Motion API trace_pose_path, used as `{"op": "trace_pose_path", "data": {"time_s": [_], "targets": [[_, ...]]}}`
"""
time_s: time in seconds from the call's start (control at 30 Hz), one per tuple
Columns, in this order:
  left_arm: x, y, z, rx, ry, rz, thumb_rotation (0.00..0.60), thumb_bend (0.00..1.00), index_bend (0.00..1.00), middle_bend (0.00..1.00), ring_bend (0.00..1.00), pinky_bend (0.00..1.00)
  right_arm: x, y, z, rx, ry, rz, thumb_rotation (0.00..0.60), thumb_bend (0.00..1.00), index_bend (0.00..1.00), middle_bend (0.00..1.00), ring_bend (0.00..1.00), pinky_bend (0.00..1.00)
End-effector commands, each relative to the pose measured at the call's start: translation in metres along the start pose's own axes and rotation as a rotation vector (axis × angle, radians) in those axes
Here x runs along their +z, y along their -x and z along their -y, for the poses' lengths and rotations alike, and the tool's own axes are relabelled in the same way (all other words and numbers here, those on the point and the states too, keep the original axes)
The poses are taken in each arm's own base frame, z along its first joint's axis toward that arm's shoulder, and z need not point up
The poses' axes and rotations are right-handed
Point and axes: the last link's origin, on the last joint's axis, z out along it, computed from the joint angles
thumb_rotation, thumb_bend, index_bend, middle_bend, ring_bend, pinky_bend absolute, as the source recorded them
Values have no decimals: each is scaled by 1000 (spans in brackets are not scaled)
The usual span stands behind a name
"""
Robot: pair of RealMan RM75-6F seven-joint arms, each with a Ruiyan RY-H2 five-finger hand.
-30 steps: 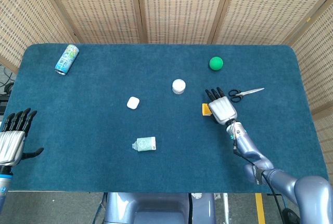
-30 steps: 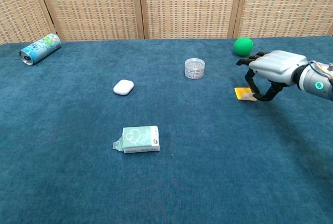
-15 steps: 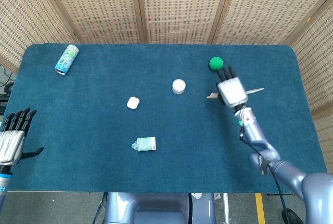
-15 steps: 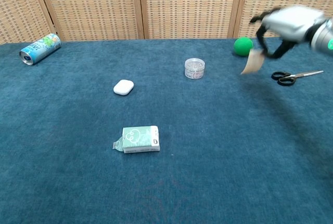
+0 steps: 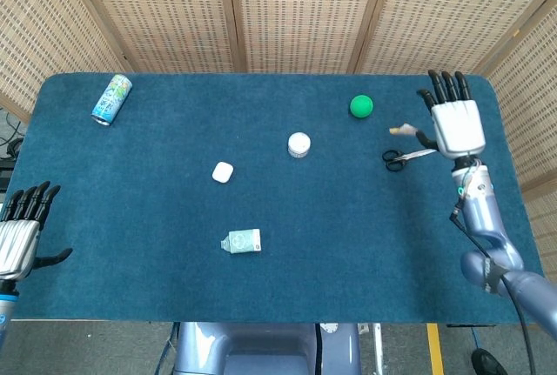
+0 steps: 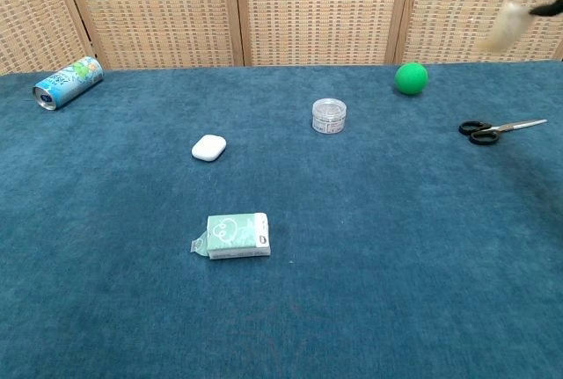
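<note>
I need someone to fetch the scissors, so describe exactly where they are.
On the blue table, look near its right edge, just below the raised right hand. The scissors lie flat there, right of the green ball: black handles, silver blades, the only long thin thing.

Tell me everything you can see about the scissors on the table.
The scissors have black loop handles and pale metal blades that look closed. They lie flat on the blue table near its right edge, handles toward the green ball. The right hand is raised above them; nothing visibly touches them.
</note>
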Motion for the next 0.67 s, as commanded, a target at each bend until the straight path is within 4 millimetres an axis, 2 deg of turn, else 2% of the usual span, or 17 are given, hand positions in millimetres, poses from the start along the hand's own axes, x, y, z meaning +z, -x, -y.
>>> {"op": "trace_pose_path", "data": {"time_s": [0.03,0.2,0.5,0.67], "targets": [[-2,-1,1,-5,1,-2,600,0,0,0,0,0,-49,-16,-13,69,-16,-35,600,53,0,0,0,0],[-6,-5,2,-18,10,-11,600,0,0,0,0,0,-102,-24,-15,128,-30,-67,600,26,0,0,0,0],[-18,-13,5,-45,36,-34,600,0,0,0,0,0,-204,-18,-16,130,-62,-69,600,0,0,0,0,0],[-23,-18,7,-59,43,-57,600,0,0,0,0,0,-237,-16,-14,137,-51,-68,600,0,0,0,0,0]]}}
